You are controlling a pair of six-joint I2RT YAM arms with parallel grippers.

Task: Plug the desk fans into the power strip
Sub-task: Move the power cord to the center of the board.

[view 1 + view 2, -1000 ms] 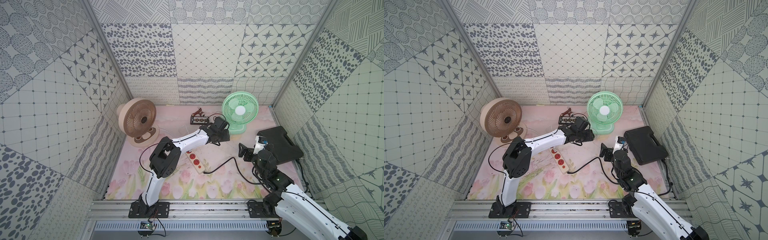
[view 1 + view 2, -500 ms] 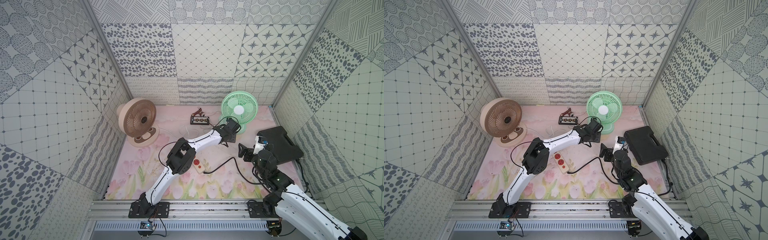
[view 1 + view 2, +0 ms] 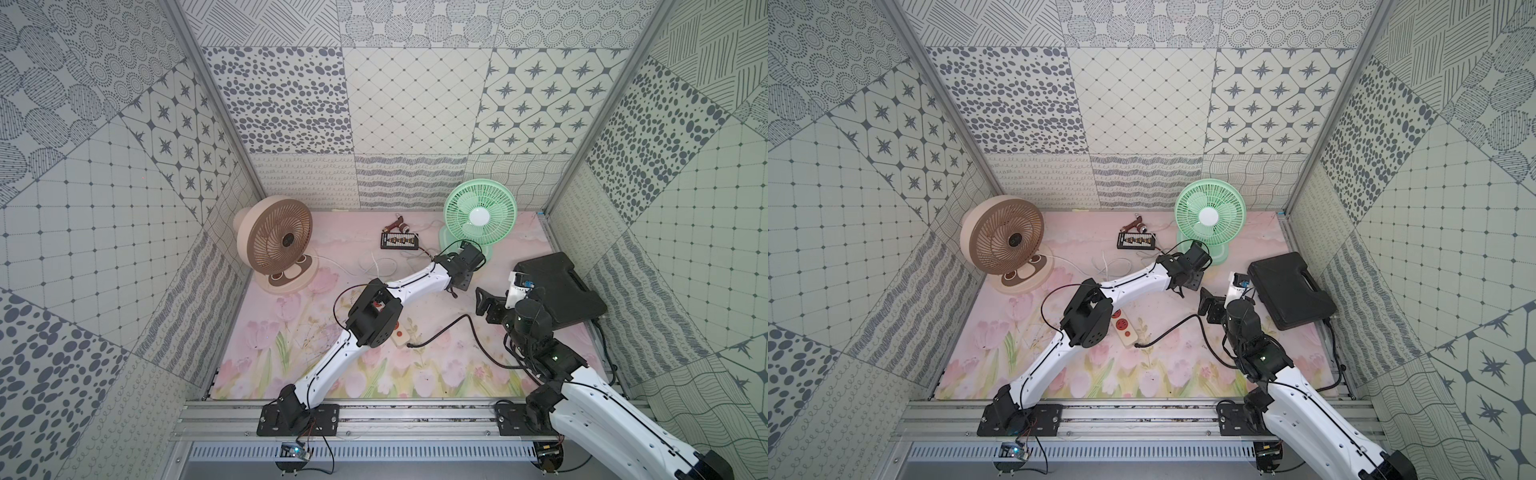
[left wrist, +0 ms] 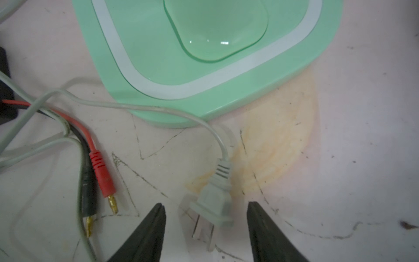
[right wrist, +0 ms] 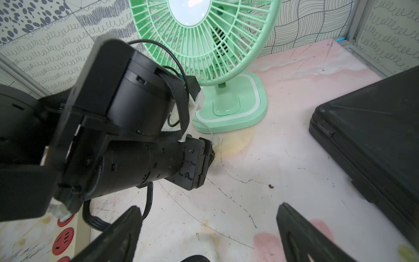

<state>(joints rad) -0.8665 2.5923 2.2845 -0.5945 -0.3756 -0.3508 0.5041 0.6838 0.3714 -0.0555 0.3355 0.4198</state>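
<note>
The green desk fan (image 3: 480, 214) (image 3: 1210, 216) stands at the back right, and its square base (image 4: 204, 56) fills the top middle of the left wrist view. Its grey two-prong plug (image 4: 214, 202) lies flat on the mat in front of that base. My left gripper (image 4: 205, 204) hovers open over the plug, one finger on either side, touching nothing. The cream power strip (image 3: 1125, 328) with red sockets lies mid-mat, mostly hidden under my left arm's elbow; one end shows in the right wrist view (image 5: 65, 238). My right gripper (image 5: 209, 206) is open and empty, raised beside the left wrist.
A brown fan (image 3: 274, 245) stands back left. A small black board with clip leads (image 3: 399, 241) lies at the back; its red and black banana plugs (image 4: 102, 177) rest close to the plug. A black case (image 3: 557, 291) lies right. The strip's black cord (image 3: 457, 328) crosses the mat.
My left arm has swung right, from near the black board to in front of the green fan's base, and its jaws have widened slightly. The right arm has not moved.
</note>
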